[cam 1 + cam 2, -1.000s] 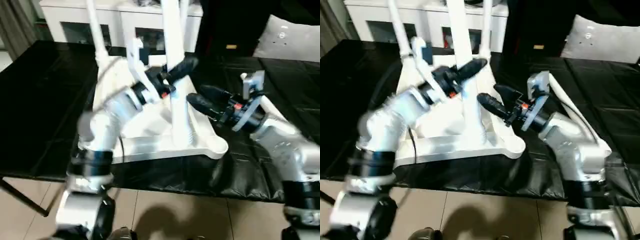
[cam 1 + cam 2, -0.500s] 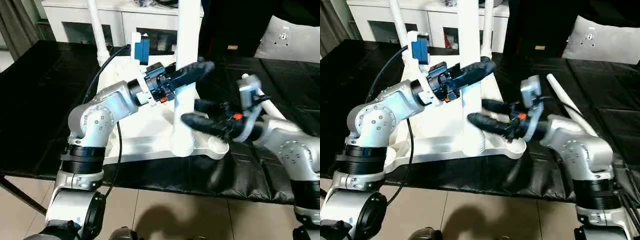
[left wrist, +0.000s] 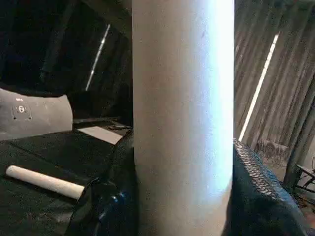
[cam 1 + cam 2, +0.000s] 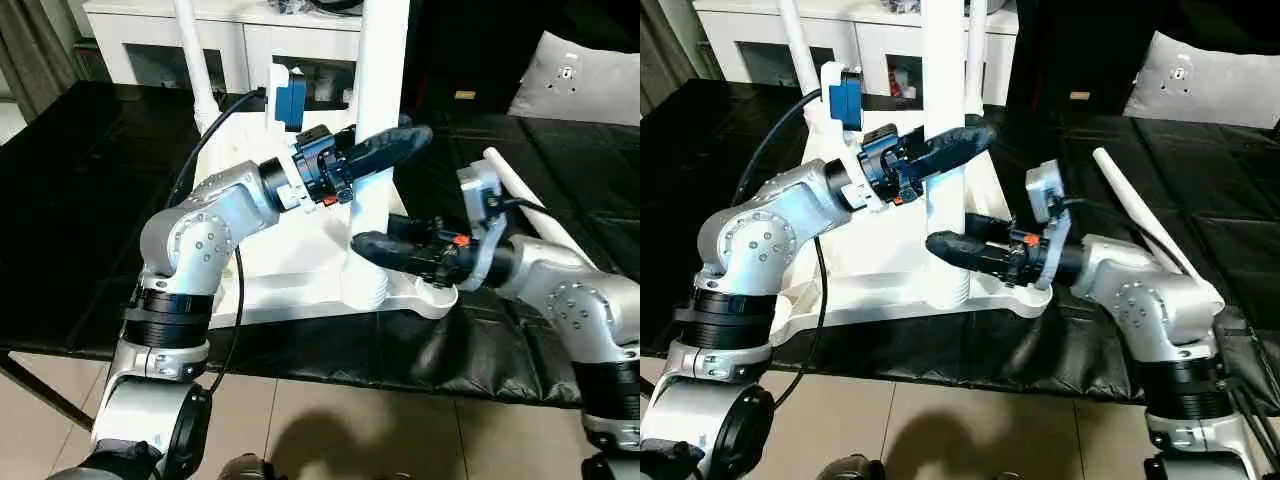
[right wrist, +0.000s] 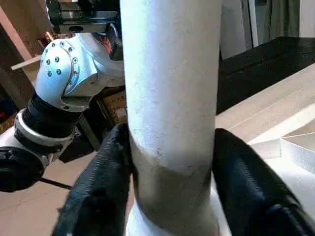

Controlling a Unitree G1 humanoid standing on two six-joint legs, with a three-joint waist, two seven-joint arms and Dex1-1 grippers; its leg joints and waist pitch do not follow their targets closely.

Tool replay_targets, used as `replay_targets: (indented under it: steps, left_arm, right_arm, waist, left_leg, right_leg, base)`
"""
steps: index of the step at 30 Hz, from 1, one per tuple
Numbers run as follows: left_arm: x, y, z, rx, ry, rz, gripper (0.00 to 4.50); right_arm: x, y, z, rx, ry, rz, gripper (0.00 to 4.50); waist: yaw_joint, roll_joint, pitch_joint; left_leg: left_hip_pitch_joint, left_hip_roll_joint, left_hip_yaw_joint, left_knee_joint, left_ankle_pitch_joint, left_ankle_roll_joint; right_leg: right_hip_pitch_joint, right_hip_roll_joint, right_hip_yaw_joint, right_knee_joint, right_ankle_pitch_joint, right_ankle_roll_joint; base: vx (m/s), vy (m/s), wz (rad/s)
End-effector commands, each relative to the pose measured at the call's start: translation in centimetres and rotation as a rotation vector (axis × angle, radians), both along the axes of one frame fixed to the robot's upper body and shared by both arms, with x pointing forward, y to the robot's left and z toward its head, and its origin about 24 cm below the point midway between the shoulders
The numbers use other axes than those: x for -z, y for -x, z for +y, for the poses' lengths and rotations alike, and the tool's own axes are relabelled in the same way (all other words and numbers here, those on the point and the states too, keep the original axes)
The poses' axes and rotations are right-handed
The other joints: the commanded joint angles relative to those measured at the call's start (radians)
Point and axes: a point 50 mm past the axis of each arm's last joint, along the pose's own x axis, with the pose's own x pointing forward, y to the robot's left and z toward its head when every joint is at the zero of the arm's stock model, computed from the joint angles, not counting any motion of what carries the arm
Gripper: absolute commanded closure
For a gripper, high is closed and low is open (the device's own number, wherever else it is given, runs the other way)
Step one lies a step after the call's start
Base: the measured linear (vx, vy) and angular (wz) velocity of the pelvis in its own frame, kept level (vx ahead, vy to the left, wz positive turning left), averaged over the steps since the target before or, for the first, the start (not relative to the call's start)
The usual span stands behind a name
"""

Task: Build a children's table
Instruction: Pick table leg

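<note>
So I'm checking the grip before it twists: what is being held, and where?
Both grip the near upright leg: the left gripper around mid-shaft, the right gripper lower, just above the threaded base, held clear of the tabletop's corner socket.

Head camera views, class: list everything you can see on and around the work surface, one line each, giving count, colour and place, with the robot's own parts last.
Table top: one, white, upside down on the black surface.
Near leg: one, white, upright above the top, left of its near right corner, held by both grippers.
Far legs: two, white, upright at the top's far corners.
Loose leg: one, white, lying on the black surface to the right.
Black surface: one, under the table top.
Cabinet: one, white with glass doors, behind.
Pillow: one, pale grey, far right.
Floor: beige tiles, in front.
Left gripper: one, black fingers around the near leg, higher up.
Right gripper: one, black fingers around the near leg, near its base.
</note>
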Motion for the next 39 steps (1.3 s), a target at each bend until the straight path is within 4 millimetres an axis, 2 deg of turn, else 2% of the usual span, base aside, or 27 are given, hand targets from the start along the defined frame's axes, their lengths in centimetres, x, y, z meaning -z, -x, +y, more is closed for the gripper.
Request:
replay_targets:
  steps: [1,3,7,11,13,14,15,18,24,29,31,34,35,37,38,39]
  left_arm:
    - [-0.9,0.2,-0.5,0.015,-0.008,-0.044,2.66]
    - [-0.8,0.1,-0.5,0.004,-0.014,-0.044,2.66]
    - [-0.6,-0.2,-0.5,-0.027,-0.026,-0.042,2.66]
    - [-0.4,-0.3,-0.6,-0.047,-0.039,-0.033,2.66]
    - [-0.3,-0.4,-0.5,-0.071,-0.036,-0.028,2.66]
    - [-0.2,-0.4,-0.5,-0.082,-0.039,-0.03,2.1]
    - [-0.2,-0.5,-0.5,-0.086,-0.039,-0.031,1.96]
    - [-0.1,-0.6,-0.4,-0.102,-0.04,-0.024,1.9]
    - [0.5,-1.0,-0.1,-0.189,-0.078,-0.047,1.32]
    - [1.0,-1.3,0.0,-0.31,-0.111,-0.073,1.02]
    - [1.6,-1.6,-0.4,-0.432,-0.197,-0.125,0.85]
    - [2.0,-2.0,-1.0,-0.567,-0.233,-0.133,0.82]
    - [1.9,-2.1,-1.1,-0.595,-0.217,-0.124,0.82]
    - [1.8,-2.1,-1.5,-0.634,-0.197,-0.123,0.82]
    - [1.8,-2.1,-1.7,-0.65,-0.192,-0.12,1.08]
    - [1.8,-2.1,-1.8,-0.672,-0.187,-0.113,1.15]
  right_arm:
    - [-0.2,-0.2,0.2,0.004,0.017,-0.006,2.28]
    - [-0.1,-0.3,0.3,0.008,0.016,-0.003,2.56]
    - [0.0,-0.4,0.3,0.013,0.019,-0.001,2.62]
    - [0.0,-0.6,0.3,0.042,0.02,-0.008,2.62]
    - [0.1,-0.7,0.3,0.064,0.02,-0.011,2.63]
    - [0.1,-0.9,0.3,0.084,0.025,-0.017,2.63]
    - [0.1,-0.9,0.3,0.093,0.027,-0.019,2.63]
    - [0.1,-1.2,0.2,0.14,0.027,-0.033,2.63]
    - [0.1,-2.2,0.0,0.281,0.05,-0.08,2.63]
    - [0.2,-2.7,0.3,0.362,0.075,-0.128,2.63]
    - [0.5,-3.0,0.8,0.408,0.098,-0.151,2.63]
    - [0.8,-3.3,1.4,0.443,0.114,-0.167,2.63]
    - [0.9,-3.4,1.5,0.463,0.118,-0.169,2.63]
    - [1.0,-3.6,1.8,0.498,0.12,-0.172,2.63]
    - [1.1,-3.7,1.8,0.513,0.119,-0.171,2.63]
    - [1.2,-3.8,1.9,0.525,0.116,-0.169,2.64]
  waist:
    - [0.003,-0.01,-0.08]
    - [0.003,-0.01,-0.08]
    - [0.004,-0.01,-0.08]
    - [0.003,-0.016,-0.08]
    - [0.003,-0.013,-0.08]
    - [0.003,-0.013,-0.079]
    - [0.002,-0.013,-0.079]
    - [0.002,-0.012,-0.081]
    - [-0.001,-0.013,-0.08]
    - [-0.001,-0.01,-0.081]
    - [-0.003,-0.01,-0.081]
    - [-0.005,-0.008,-0.081]
    - [-0.003,-0.003,-0.082]
    - [-0.005,-0.008,-0.082]
    - [-0.005,-0.008,-0.081]
    - [-0.005,-0.008,-0.082]
  left_leg:
    - [0.035,0.031,0.0,-0.071,-0.198,0.019]
    - [0.035,0.031,0.0,-0.071,-0.194,0.021]
    - [0.034,0.03,0.0,-0.07,-0.193,0.023]
    - [0.034,0.031,0.001,-0.07,-0.188,0.025]
    - [0.035,0.031,0.001,-0.07,-0.189,0.024]
    - [0.034,0.031,0.001,-0.07,-0.189,0.023]
    - [0.034,0.031,0.001,-0.07,-0.189,0.022]
    - [0.034,0.031,0.001,-0.07,-0.181,0.019]
    - [0.033,0.03,0.001,-0.071,-0.19,0.009]
    - [0.034,0.031,0.0,-0.071,-0.189,0.008]
    - [0.032,0.033,-0.002,-0.072,-0.187,0.012]
    - [0.032,0.032,-0.002,-0.072,-0.205,0.005]
    - [0.034,0.032,-0.003,-0.072,-0.206,0.0]
    - [0.031,0.031,-0.003,-0.072,-0.208,-0.002]
    - [0.032,0.032,-0.003,-0.073,-0.211,-0.001]
    - [0.031,0.031,-0.003,-0.073,-0.211,0.0]
  right_leg:
    - [0.046,-0.028,0.007,-0.058,-0.14,-0.242]
    - [0.046,-0.028,0.008,-0.058,-0.132,-0.243]
    - [0.047,-0.028,0.007,-0.058,-0.131,-0.242]
    - [0.047,-0.029,0.008,-0.059,-0.138,-0.241]
    - [0.045,-0.029,0.007,-0.058,-0.141,-0.241]
    - [0.045,-0.029,0.008,-0.059,-0.141,-0.239]
    - [0.045,-0.029,0.008,-0.059,-0.142,-0.238]
    - [0.046,-0.029,0.008,-0.058,-0.135,-0.233]
    - [0.045,-0.028,0.008,-0.06,-0.146,-0.221]
    - [0.044,-0.028,0.008,-0.059,-0.132,-0.213]
    - [0.044,-0.027,0.009,-0.062,-0.122,-0.203]
    - [0.045,-0.028,0.008,-0.063,-0.139,-0.186]
    - [0.045,-0.028,0.008,-0.062,-0.142,-0.189]
    - [0.046,-0.027,0.008,-0.062,-0.135,-0.192]
    - [0.044,-0.027,0.008,-0.064,-0.134,-0.195]
    - [0.045,-0.026,0.008,-0.063,-0.13,-0.196]
  base:
    - [0.0,0.0,0.0]
    - [0.0,0.0,0.0]
    - [0.0,0.0,0.0]
    - [0.0,0.0,0.0]
    - [0.0,0.0,0.0]
    - [0.0,0.0,0.0]
    - [0.0,0.0,0.0]
    - [0.0,0.0,0.0]
    - [0.0,0.0,0.0]
    - [0.0,0.0,0.0]
    - [0.0,0.0,0.0]
    - [0.0,0.0,0.0]
    - [0.0,0.0,0.0]
    - [0.0,0.0,0.0]
    - [0.0,0.0,0.0]
    - [0.0,0.0,0.0]
